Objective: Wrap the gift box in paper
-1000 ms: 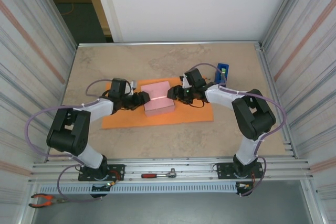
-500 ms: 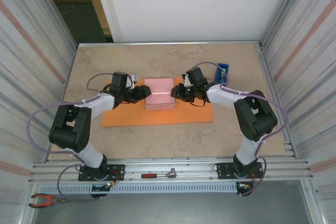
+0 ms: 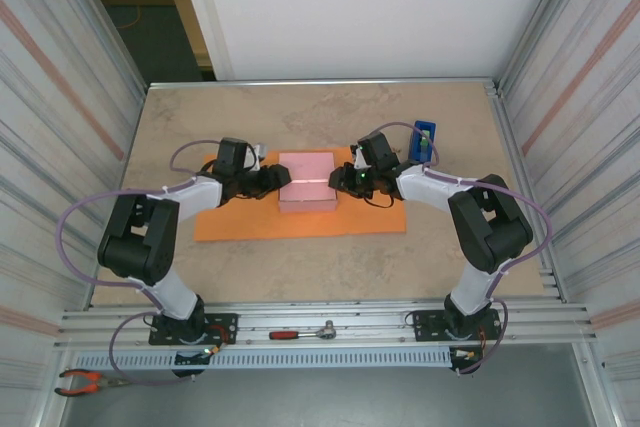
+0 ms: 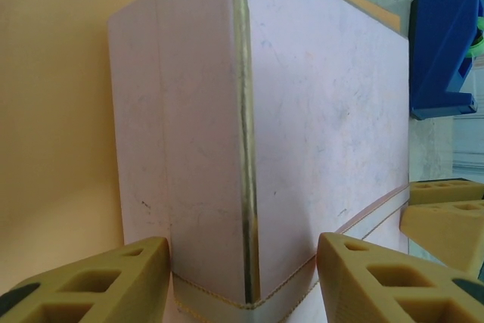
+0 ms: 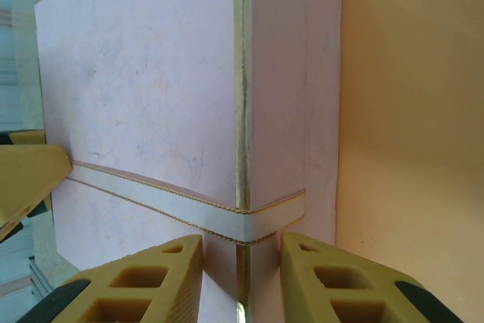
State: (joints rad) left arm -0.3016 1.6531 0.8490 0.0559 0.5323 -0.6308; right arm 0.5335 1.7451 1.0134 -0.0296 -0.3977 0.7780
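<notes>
1. Found a large, plain, bright orange rectangular sheet of thin paper (image 3: 300, 225) spread flat near the middle of the stone-patterned tabletop (image 3: 300, 117), long sides parallel to the near edge.
2. Saw a small, pale pink, squarish flat cardboard gift box (image 3: 306, 179) resting on the paper's far half, roughly midway between the tabletop's left and right edges, with a thin pale band crossing its top from side to side.
3. Found the left gripper (image 3: 274, 178) at the gift box's left end, jaws roughly half apart, tan fingers (image 4: 113, 274) set against either side of a gold-trimmed edge with no gap visible; read as a hold on the gift box.
4. Found the right gripper (image 3: 341, 179) at the opposite end, jaws narrower, fingers (image 5: 136, 277) pinched on either side of a gold-trimmed edge close by the band; likewise a hold on the gift box.
5. Spotted a blue plastic tape dispenser (image 3: 424, 139) off the paper, just beyond its far right corner, toward the tabletop's right edge.
6. Noticed a red-handled ratchet wrench (image 3: 300, 333) on the metal rail in front of the tabletop's near edge, and red-handled pliers (image 3: 85, 380) lower still, to the left.
</notes>
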